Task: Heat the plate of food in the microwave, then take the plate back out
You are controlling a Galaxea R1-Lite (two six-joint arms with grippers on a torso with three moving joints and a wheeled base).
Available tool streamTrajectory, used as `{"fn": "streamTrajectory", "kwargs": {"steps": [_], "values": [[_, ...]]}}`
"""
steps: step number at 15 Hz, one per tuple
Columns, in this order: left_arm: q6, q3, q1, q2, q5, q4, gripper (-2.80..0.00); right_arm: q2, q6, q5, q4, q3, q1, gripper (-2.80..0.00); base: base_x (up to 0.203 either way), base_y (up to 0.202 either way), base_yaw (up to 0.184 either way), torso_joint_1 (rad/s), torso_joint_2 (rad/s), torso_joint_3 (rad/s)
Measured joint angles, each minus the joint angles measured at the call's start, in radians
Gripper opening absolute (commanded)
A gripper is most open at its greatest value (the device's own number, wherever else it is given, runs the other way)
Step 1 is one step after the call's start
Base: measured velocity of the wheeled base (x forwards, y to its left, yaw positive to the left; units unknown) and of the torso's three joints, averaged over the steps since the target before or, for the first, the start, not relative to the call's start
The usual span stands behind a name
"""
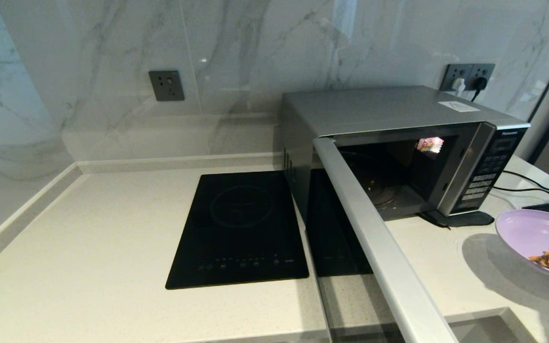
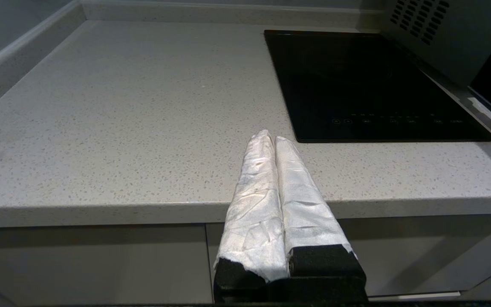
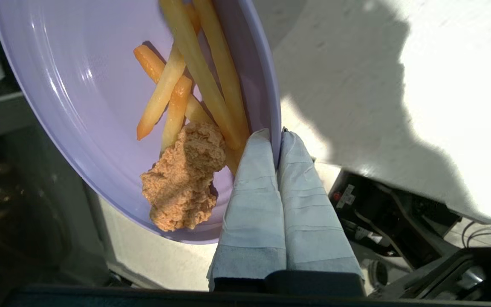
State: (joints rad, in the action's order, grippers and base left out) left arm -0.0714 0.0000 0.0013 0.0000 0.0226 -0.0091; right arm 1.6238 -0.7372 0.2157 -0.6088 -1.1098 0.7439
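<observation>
Head view shows the microwave [image 1: 398, 143] with its door swung wide open. Right of it, the right gripper [image 3: 276, 145] clamps the plate of food [image 3: 100, 106] by its rim, lifted and tilted. Left gripper [image 2: 271, 138] hangs pressed together by the counter's [image 2: 122, 128] near edge.

Lilac plate [image 3: 79, 85], between right gripper [image 3: 276, 136] white-wrapped fingers [image 3: 254, 170]: orange-yellow fries [image 3: 194, 76], golden-brown chicken piece [image 3: 183, 179]. Silver microwave [image 1: 398, 114], black button panel [image 1: 486, 171]. Black cooktop [image 2: 369, 81] beyond left gripper [image 2: 271, 138]; speckled grey countertop [image 2: 122, 119]. White marble wall [image 1: 255, 57], grey veins.
</observation>
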Motion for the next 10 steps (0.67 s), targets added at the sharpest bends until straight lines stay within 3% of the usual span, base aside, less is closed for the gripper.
{"fn": "streamTrajectory", "kwargs": {"steps": [4, 10], "values": [[0.000, 0.000, 0.000, 0.000, 0.000, 0.000, -2.80, 0.096, 0.042, 0.039, 0.073, 0.005, 0.086, -2.80, 0.000, 0.000, 0.000, 0.000, 0.00, 0.000], [0.000, 0.000, 0.000, 0.000, 0.000, 0.000, -2.80, 0.229, 0.063, 0.034, 0.157, 0.001, 0.133, -2.80, 0.000, 0.000, 0.000, 0.000, 0.00, 0.000]]}}
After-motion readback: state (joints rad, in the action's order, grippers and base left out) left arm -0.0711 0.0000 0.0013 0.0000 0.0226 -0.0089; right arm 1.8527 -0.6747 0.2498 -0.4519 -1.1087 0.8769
